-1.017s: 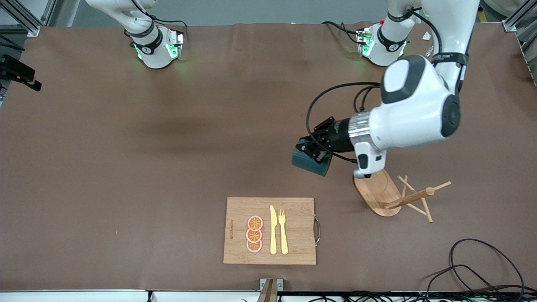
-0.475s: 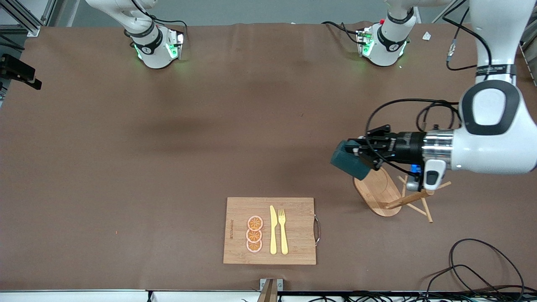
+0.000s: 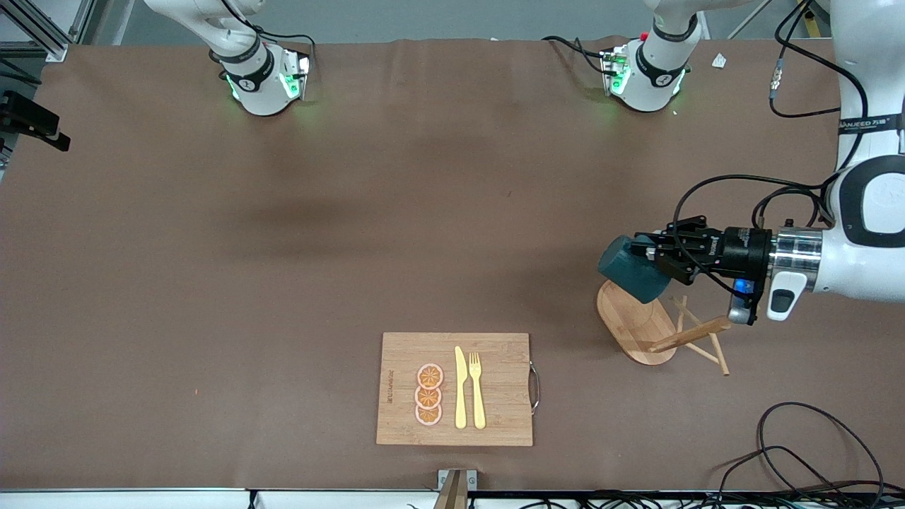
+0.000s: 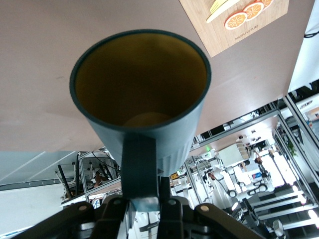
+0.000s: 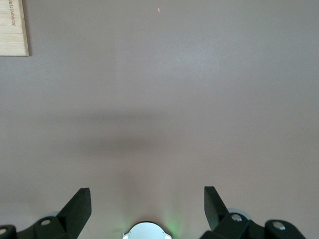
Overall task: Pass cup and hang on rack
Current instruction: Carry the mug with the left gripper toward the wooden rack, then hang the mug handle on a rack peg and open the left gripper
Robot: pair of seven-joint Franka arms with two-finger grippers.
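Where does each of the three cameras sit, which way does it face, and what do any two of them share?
Front view: high across the table, facing both arm bases; shows the left gripper holding the cup over the rack.
Left wrist view: on the left wrist, looking along its shut fingers into the cup's yellow inside.
Right wrist view: on the right wrist, looking at bare table between the open right gripper fingertips.
Shared: the cutting board appears in all three; the cup in front and left wrist views.
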